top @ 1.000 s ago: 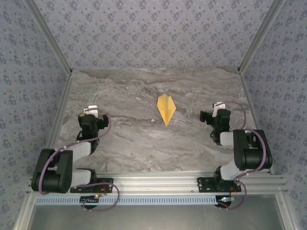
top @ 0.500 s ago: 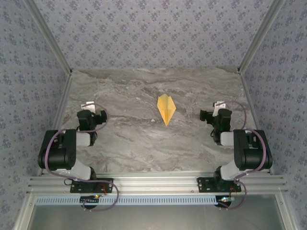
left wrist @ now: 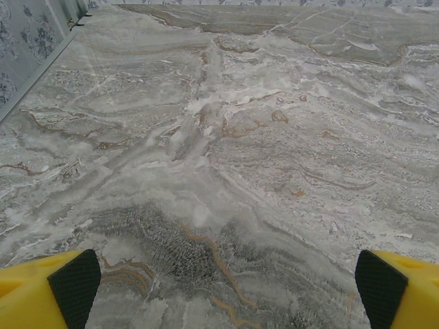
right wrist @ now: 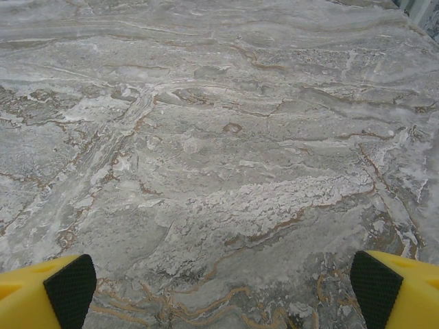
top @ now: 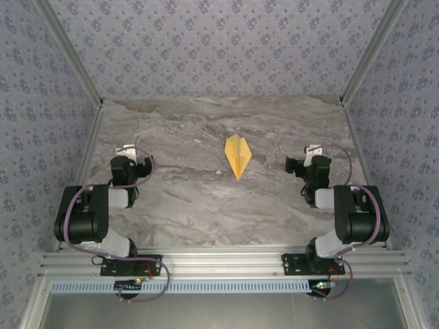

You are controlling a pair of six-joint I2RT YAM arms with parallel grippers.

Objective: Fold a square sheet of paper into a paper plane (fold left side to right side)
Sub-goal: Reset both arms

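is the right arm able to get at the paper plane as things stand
Probably yes: the paper plane lies flat mid-table, left of the right arm, with bare table between them and nothing in the way. The arm's jaws stand open and empty.

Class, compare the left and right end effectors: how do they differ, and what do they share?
The left end effector sits left of the paper plane, the right end effector on its right. The left one stands by the left wall, the right one the right wall. Both are open, empty, clear of the plane.
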